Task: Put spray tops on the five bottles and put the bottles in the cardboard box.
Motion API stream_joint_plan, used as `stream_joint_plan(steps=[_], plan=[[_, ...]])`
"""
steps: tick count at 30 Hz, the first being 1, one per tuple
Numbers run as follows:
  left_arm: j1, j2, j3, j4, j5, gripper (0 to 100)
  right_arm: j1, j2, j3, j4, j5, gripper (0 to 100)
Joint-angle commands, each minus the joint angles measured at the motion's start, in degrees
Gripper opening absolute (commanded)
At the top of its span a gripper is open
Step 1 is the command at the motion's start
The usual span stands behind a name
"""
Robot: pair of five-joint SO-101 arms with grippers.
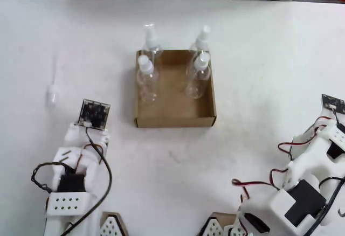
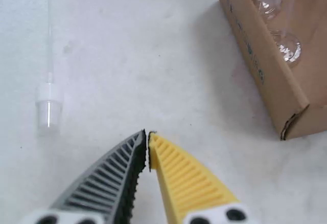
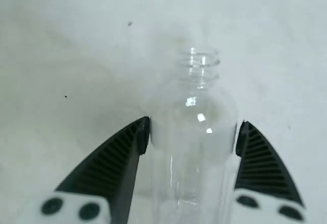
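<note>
Your right gripper (image 3: 193, 132) clamps the last bottle (image 3: 196, 106) (w/o cap) on the right side. It's prob. light, slick plastic, so grip mid-body. Your left gripper (image 2: 147, 134) is pinched closed on nothing; the spray top (image 2: 48, 112) lies left of the box (image 1: 175, 121).

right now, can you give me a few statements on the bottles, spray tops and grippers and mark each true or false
1. The left gripper holds the loose spray top. False: it is shut on nothing, and the spray top lies on the table apart from it.
2. The bottle held in the right gripper has no spray top on it. True.
3. The cardboard box is empty. False: capped bottles stand in it.
4. The loose spray top lies outside the cardboard box. True.
</note>
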Motion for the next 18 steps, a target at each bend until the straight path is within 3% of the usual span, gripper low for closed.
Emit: stream_joint_plan(steps=[1, 10, 18], plan=[[0.1, -0.3, -0.3, 0.0, -0.4, 2, -0.9, -1.7, -0.5, -0.5, -2.4, 23.4], [0.1, -0.3, -0.3, 0.1, -0.4, 2, -2.0, -1.0, -0.9, -0.4, -2.5, 23.4], [0.1, -0.3, -0.3, 0.1, -0.4, 2, -2.2, 9.3, -7.8, 1.2, -2.0, 23.1]])
